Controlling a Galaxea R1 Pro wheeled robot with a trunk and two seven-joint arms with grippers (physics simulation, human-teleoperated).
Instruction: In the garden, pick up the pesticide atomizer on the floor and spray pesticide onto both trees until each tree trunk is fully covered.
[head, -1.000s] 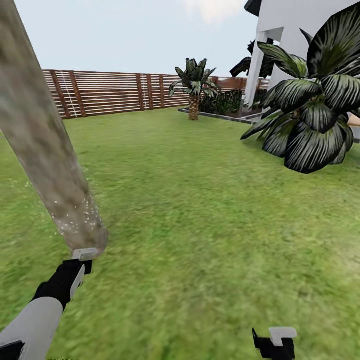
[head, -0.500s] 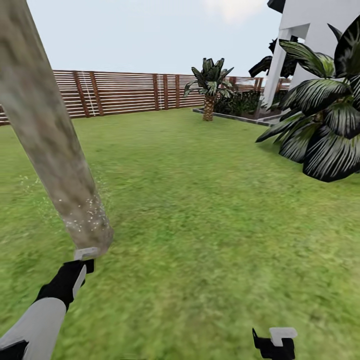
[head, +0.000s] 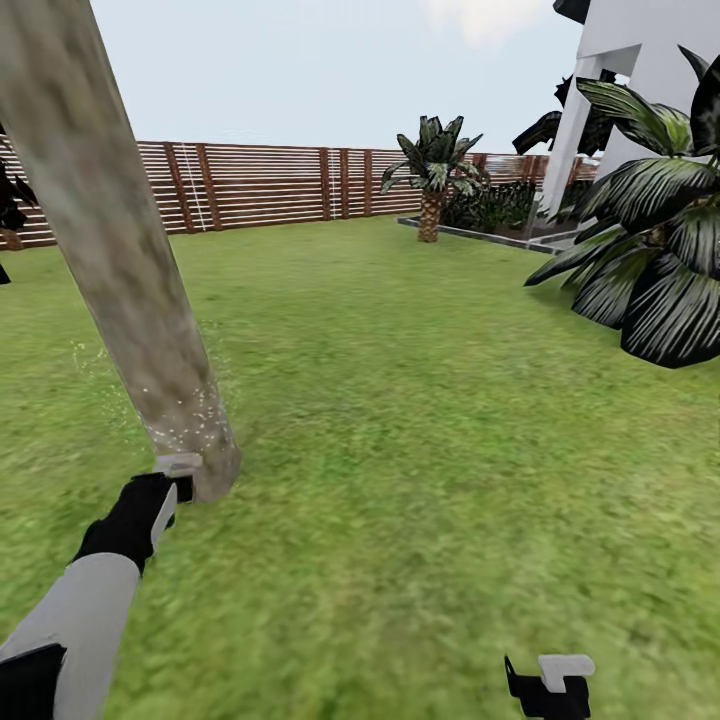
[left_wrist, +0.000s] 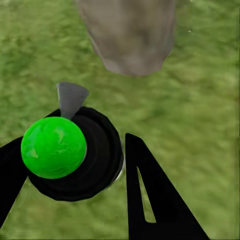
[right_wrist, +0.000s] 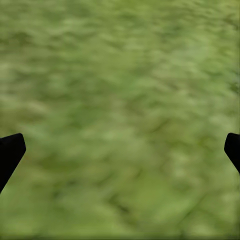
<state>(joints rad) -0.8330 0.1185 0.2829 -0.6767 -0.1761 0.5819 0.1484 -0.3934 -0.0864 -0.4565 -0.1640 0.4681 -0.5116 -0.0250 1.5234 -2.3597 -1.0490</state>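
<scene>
Spraying step in hand, by the look of it: left gripper (head: 172, 478) clamped on the atomizer (left_wrist: 70, 155), black body with a green ball on top and a grey nozzle aimed at the foot of the trunk (head: 120, 260); fine white specks scattered over the trunk's lowest part and just beside it on the lawn (head: 420, 430), read as spray landing. Trunk thick, mottled grey-tan, rising at the lawn's left side and leaning out of the head view's top left corner; atomizer held close to its base, not seen to touch. Above the specked band, no droplets visible on the bark, so coverage judged far from complete; next move likely calls for raising the nozzle up the trunk and working round its sides, keeping the atomizer near and pointed squarely; then going on to the second tree. Right gripper (head: 550, 685) low at the near right over bare grass, fingers wide apart, holding nothing.

Counted: one thick trunk in sight; one atomizer; two grippers; one short palm (head: 432, 175) by the fence (head: 270, 185) at the lawn's far edge; one large dark-leaved plant (head: 660, 260) at the right edge; one white house (head: 640, 70) behind it.
</scene>
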